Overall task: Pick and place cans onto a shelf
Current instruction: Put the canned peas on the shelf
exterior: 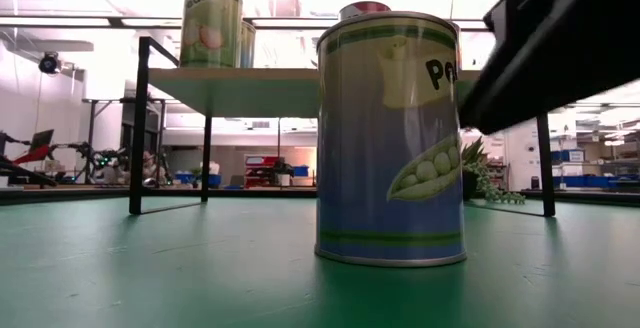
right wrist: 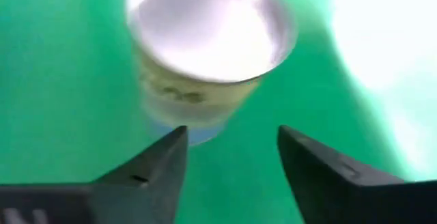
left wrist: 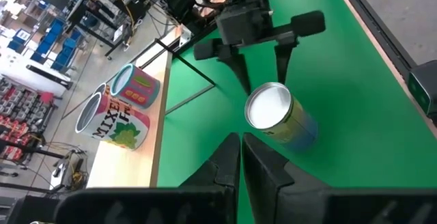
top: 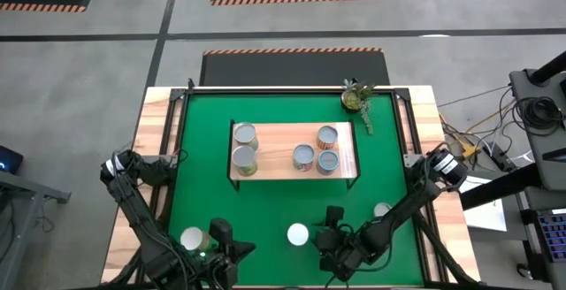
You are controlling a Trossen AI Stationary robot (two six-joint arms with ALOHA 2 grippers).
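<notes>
Green mat [top: 203, 184] over a pale wood table [top: 152, 140]; grey concrete floor [top: 97, 51] around, with dark mats edged in orange-black stripes beyond the far side. Small potted plant [top: 356, 97] at the mat's far right corner. Cables and equipment stands off the table's right edge.

Shelf [top: 281, 140] mid-mat, light wood top on a thin black frame. Five cans on it: two at the left end [top: 245, 135] [top: 244, 159], three right of centre [top: 327, 136] [top: 303, 157] [top: 327, 162].

On the mat near the front edge: one can [top: 297, 234] upright at centre, pea label showing in the low view; another [top: 192, 239] front left beside the left arm; a third [top: 381, 210] partly behind the right arm.

Right gripper [top: 332, 237] just right of the centre can, fingers [right wrist: 160, 162] parted, holding nothing, can clear of them. Left gripper [top: 221, 250] front left, fingers [left wrist: 225, 159] pressed together, empty.

Low view: workshop behind, benches, shelving, bright ceiling lights.
</notes>
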